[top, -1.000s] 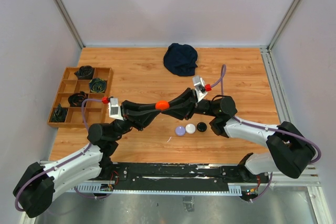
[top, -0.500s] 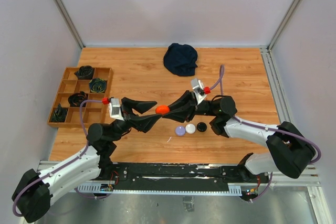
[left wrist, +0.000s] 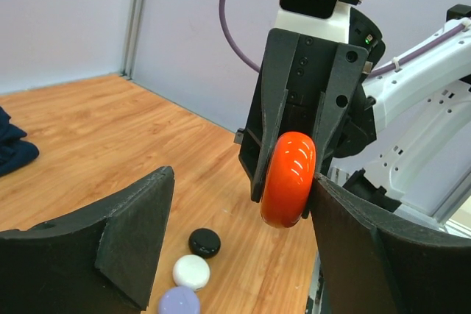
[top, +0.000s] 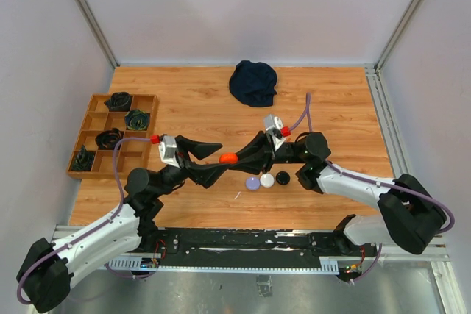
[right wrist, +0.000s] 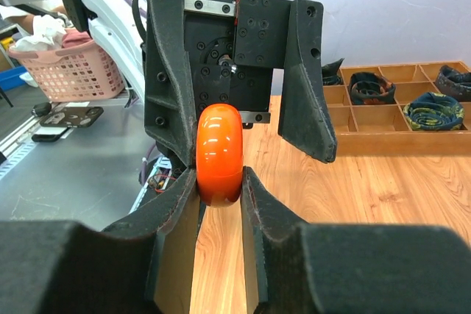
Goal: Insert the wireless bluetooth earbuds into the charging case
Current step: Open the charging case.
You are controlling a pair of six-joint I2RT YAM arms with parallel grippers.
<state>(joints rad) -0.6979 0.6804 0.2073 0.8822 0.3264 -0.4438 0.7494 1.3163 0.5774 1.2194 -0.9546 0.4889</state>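
Note:
A glossy red-orange round charging case (top: 228, 157) hangs on edge above the table, with my right gripper (top: 234, 158) shut on its lower part (right wrist: 218, 154). My left gripper (top: 215, 161) stands open around the same case (left wrist: 288, 179); one finger is close beside it, the other well apart. Below on the wood lie three closed round cases in a row: purple (top: 253, 183), white (top: 267, 179) and black (top: 282, 177). They also show under the left gripper (left wrist: 243, 211): black (left wrist: 204, 243), white (left wrist: 191, 271), purple (left wrist: 179, 303). The earbuds are out of view.
A wooden compartment tray (top: 90, 118) with dark rolled items sits at the left edge. A dark blue cloth (top: 253, 82) lies at the back middle. Off the table, a pink basket (right wrist: 73, 71) shows beyond the near edge. Metal rails run along the table's right side.
My left gripper was shut on the red-orange case together with the right; it has opened and sunk a little. The right gripper keeps the case and has sunk slightly.

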